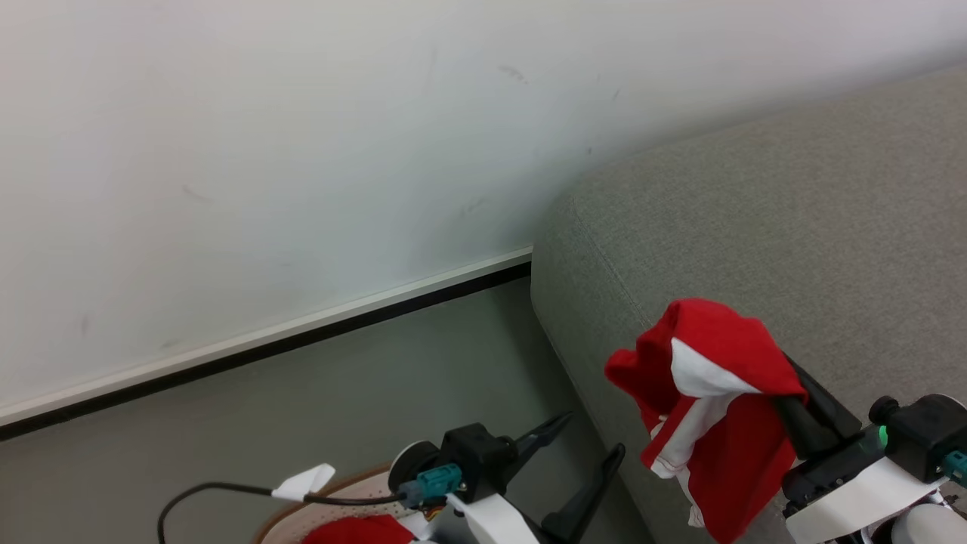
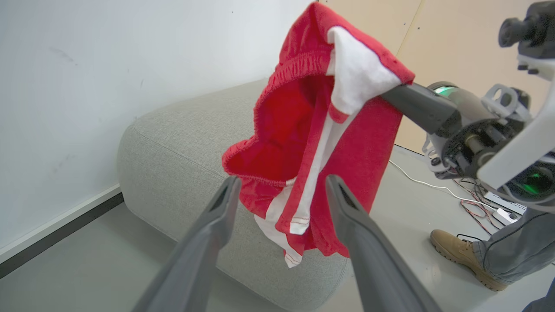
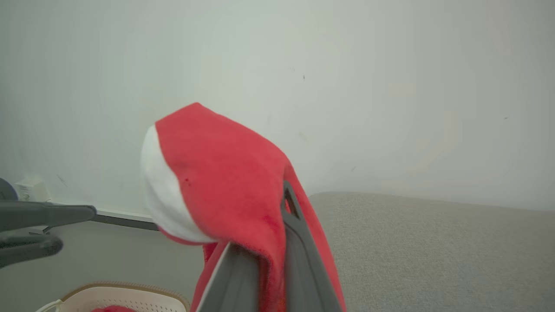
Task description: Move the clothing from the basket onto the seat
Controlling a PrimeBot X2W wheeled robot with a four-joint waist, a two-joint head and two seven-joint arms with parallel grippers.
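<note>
The right jaws are pressed together on the red garment with white stripes (image 1: 710,393). It drapes over their tips and hangs free below them. The cloth hides the tips, so the pinch is probably near the elastic waistband. The grey seat (image 1: 793,227) lies beyond and beneath those jaws, its rounded corner just behind the dangling hem. The left jaws are spread and hold nothing, pointing toward the hanging garment. Below and behind them sits the basket (image 3: 130,299), with a second red garment (image 1: 355,531) inside.
</note>
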